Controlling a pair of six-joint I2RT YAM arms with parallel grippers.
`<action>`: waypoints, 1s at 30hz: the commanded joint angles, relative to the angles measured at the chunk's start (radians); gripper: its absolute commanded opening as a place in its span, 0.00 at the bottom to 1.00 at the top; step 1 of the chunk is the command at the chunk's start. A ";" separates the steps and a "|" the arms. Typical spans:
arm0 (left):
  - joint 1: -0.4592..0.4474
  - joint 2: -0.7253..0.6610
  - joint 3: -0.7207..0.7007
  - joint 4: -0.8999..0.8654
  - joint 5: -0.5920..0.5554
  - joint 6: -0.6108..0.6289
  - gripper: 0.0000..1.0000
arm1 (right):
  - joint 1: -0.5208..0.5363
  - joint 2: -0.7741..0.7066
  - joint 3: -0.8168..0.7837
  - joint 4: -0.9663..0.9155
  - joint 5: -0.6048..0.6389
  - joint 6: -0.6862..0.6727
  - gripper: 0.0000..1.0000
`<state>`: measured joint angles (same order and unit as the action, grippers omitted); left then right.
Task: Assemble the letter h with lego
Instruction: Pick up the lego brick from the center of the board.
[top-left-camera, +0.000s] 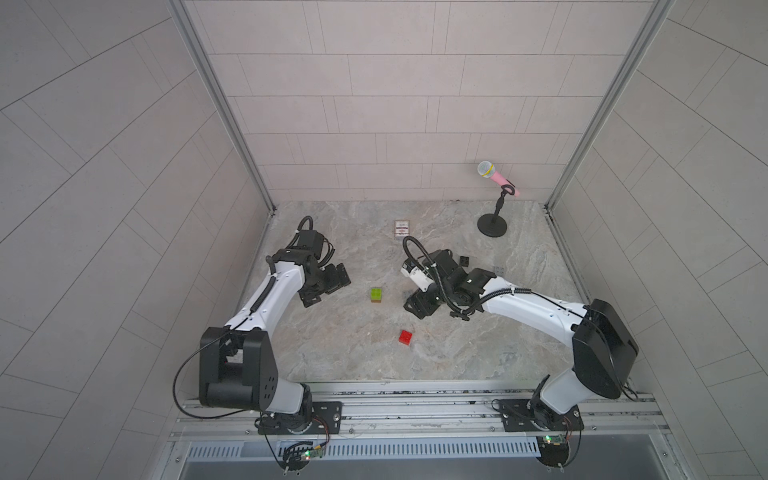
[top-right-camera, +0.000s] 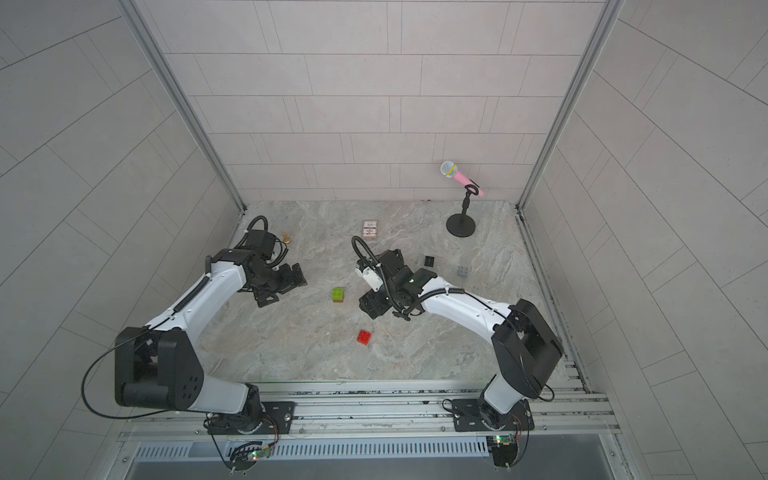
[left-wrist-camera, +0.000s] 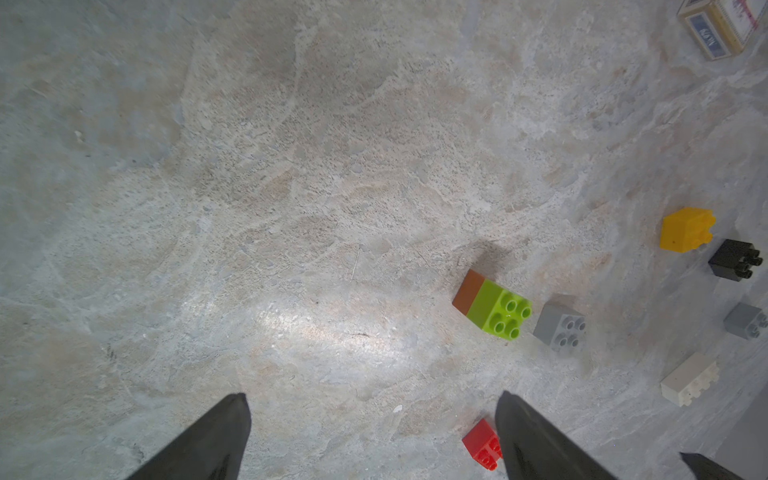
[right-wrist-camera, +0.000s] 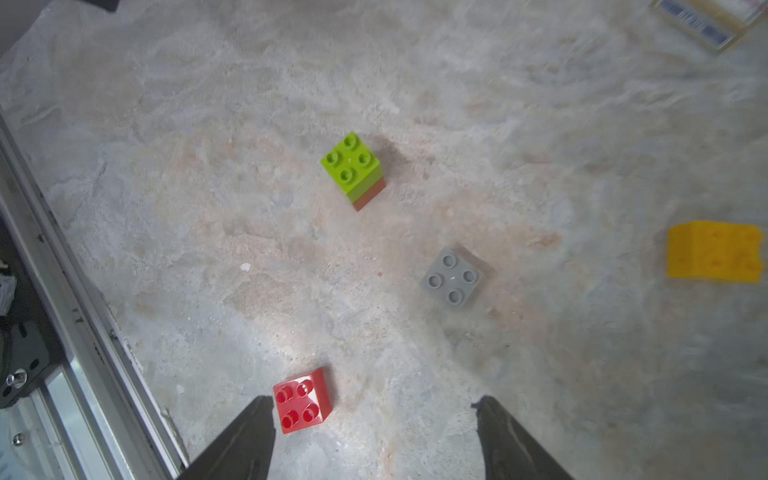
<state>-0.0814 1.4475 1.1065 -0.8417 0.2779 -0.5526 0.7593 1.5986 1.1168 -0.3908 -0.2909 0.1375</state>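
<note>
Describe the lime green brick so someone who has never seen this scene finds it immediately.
On the marble-patterned tabletop, look between the left gripper and the right gripper. The lime green square studded plastic brick stands there studs up. Unlike the single red brick and grey brick nearby, it sits stacked on a brown brick.

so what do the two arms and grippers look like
Both are alike: the left arm and right arm have white links, bulky black joint housings and black wrists. Black cables run along each, with a ribbed hose over the right wrist. The left gripper and right gripper have dark, tapering fingers.
</note>
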 joint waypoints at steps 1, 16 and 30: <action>-0.005 -0.013 -0.008 -0.007 0.004 0.003 1.00 | 0.046 0.058 -0.022 -0.045 -0.005 0.007 0.79; -0.005 -0.021 -0.009 -0.007 -0.004 0.005 1.00 | 0.192 0.246 0.090 -0.165 0.170 -0.056 0.74; -0.005 -0.021 -0.010 -0.008 -0.002 0.003 1.00 | 0.229 0.326 0.156 -0.213 0.201 -0.112 0.44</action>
<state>-0.0818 1.4471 1.1046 -0.8417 0.2806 -0.5510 0.9855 1.9118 1.2549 -0.5697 -0.1181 0.0456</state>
